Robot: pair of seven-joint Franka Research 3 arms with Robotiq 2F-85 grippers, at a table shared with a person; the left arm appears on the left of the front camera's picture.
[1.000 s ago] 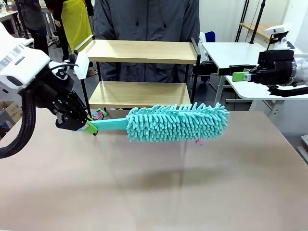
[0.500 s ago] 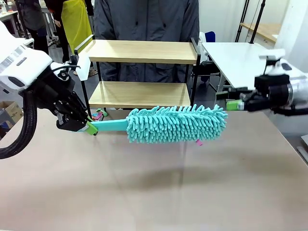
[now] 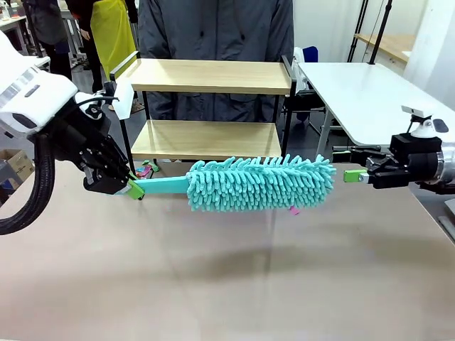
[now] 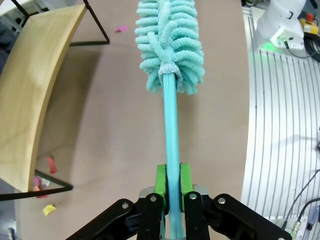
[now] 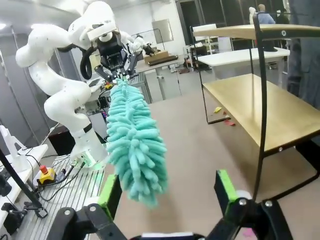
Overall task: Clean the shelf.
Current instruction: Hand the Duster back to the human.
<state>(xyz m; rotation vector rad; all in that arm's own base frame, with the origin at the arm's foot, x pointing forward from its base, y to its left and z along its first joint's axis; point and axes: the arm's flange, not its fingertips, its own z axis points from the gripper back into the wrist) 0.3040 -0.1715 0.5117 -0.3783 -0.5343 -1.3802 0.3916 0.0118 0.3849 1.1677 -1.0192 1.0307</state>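
The shelf (image 3: 213,75) stands at the table's far edge, its two light wooden boards bare; its lower board (image 5: 260,110) lies left of my right gripper. My left gripper (image 3: 131,187) is shut on the handle of a teal fluffy duster (image 3: 259,183), held level above the table in front of the lower board. In the left wrist view the green pads (image 4: 160,179) clamp the duster handle (image 4: 171,125), with the shelf board (image 4: 30,100) to the left. My right gripper (image 3: 350,163) is open just off the duster's tip, holding nothing. The duster (image 5: 135,145) hangs ahead of my open right gripper (image 5: 167,195).
A person (image 3: 213,28) stands right behind the shelf. Small coloured paper scraps (image 3: 147,169) lie on the brown table under the shelf's left legs, and a pink scrap (image 3: 293,209) lies below the duster. A white table (image 3: 355,85) stands at the back right.
My right arm has come down from beside the shelf's top board to the level of the duster's tip, still open. The left gripper and duster have barely moved.
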